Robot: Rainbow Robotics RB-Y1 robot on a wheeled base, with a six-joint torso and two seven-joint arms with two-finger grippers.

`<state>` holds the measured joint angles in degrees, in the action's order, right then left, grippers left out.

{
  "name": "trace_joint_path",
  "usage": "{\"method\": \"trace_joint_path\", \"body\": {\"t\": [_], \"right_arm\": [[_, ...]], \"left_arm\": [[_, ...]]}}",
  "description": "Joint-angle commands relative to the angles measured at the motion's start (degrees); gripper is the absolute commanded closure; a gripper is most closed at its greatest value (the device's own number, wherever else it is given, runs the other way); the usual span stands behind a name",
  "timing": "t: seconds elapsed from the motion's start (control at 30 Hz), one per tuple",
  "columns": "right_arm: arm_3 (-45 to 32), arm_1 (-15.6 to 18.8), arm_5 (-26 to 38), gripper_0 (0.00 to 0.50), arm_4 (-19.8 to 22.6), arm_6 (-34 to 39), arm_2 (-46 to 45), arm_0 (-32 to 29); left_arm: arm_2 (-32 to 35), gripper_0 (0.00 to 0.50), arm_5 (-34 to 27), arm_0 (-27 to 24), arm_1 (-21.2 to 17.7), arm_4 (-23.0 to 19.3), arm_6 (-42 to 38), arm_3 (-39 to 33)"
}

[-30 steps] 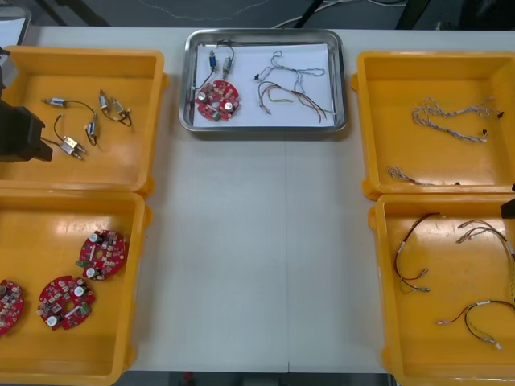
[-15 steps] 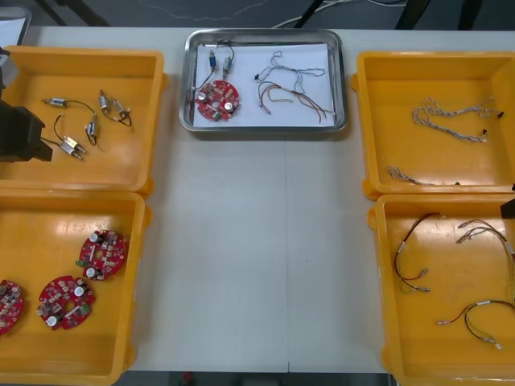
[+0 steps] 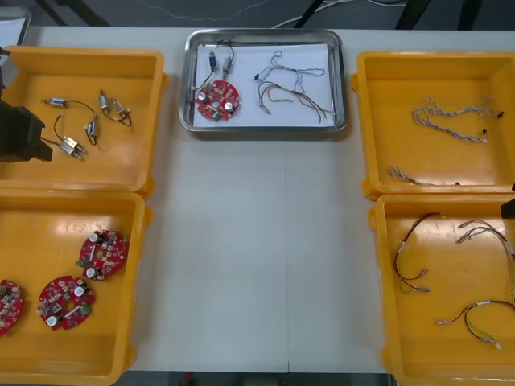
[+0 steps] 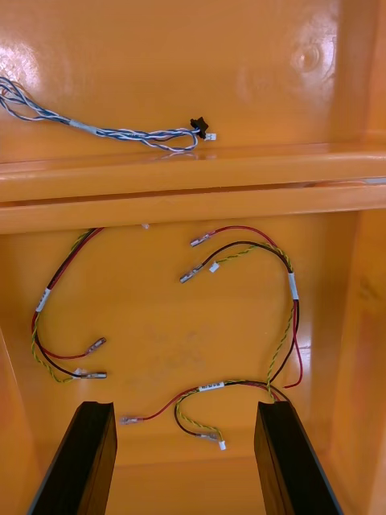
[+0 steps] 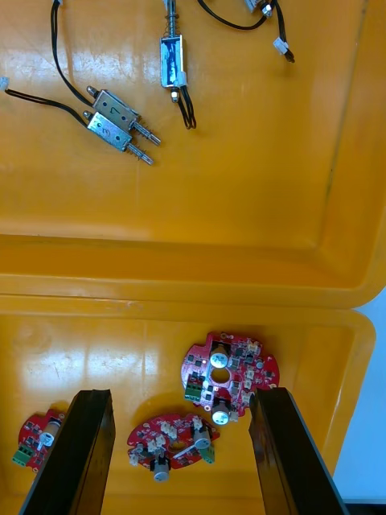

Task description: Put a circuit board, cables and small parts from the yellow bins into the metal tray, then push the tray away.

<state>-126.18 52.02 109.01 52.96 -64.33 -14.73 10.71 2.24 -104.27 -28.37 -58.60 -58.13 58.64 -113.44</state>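
Left gripper [image 5: 178,402] and right gripper [image 4: 185,410] hang spread, empty; the tray [image 3: 265,128] well ahead, probably light and slick, suits a near-rim push.

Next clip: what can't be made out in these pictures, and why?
Leftmost circuit board: cut by the front view's edge; in the left wrist view the open left gripper's finger covers part of it.
Cables in the tray: tangled and small in the front view, count unclear.
Blue and white cable: runs off the right wrist view's edge, beyond the open right gripper.
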Motion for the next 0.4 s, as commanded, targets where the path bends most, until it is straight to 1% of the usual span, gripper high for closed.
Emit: {"method": "trace_joint_path", "body": {"t": [0.03,0.4], "right_arm": [[-1.61,-0.34,-0.47,0.0,-0.49,-1.41,-2.06,-0.77],[-1.61,-0.34,-0.47,0.0,-0.49,-1.41,-2.06,-0.77]], "left_arm": [[1.36,0.0,-0.41,0.33,-2.4,0.47,4.73,-0.47],[1.36,0.0,-0.41,0.33,-2.4,0.47,4.73,-0.47]]}}
